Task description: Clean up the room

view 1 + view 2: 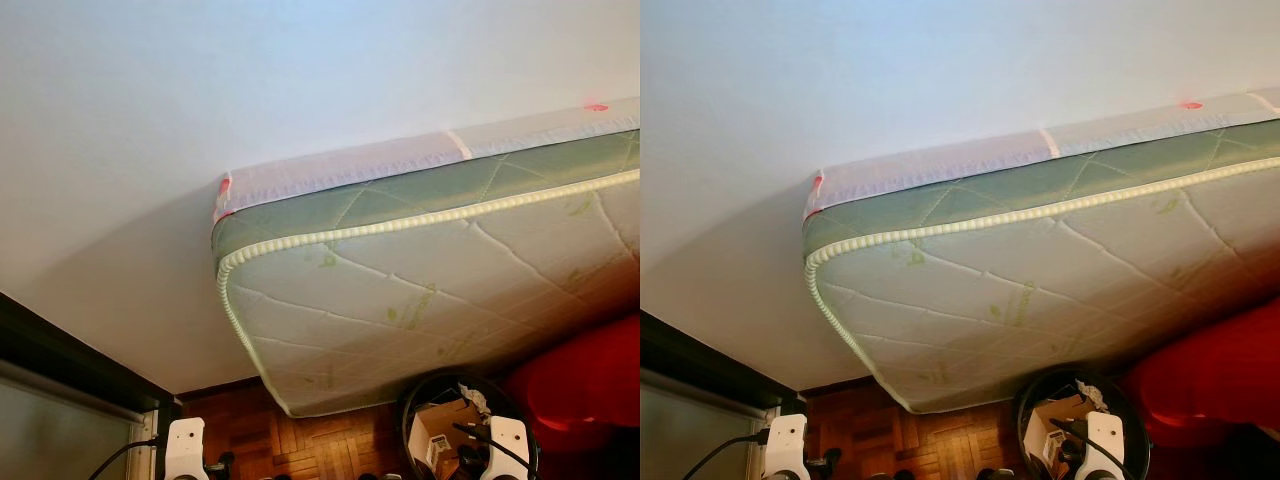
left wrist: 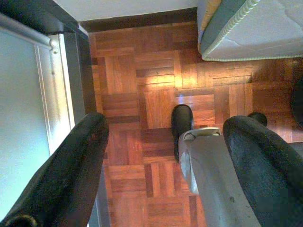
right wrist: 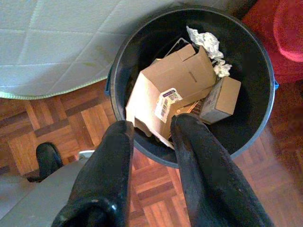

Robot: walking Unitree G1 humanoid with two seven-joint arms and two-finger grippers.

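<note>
Parquet floor, white wall, mattress leaning. Black bin by mattress foot, w/ cardboard box, prob. light, crushable; best taken at an edge. Right gripper above rim, slightly apart, empty. Left gripper wide apart, idle.

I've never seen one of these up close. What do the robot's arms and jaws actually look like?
Each arm ends in two long, rounded black fingers, smooth and slightly glossy, thicker toward the base. The right gripper has the same pair. In the head views, white housings sit at the picture's lower edge, with a black cable running to the left one.
</note>
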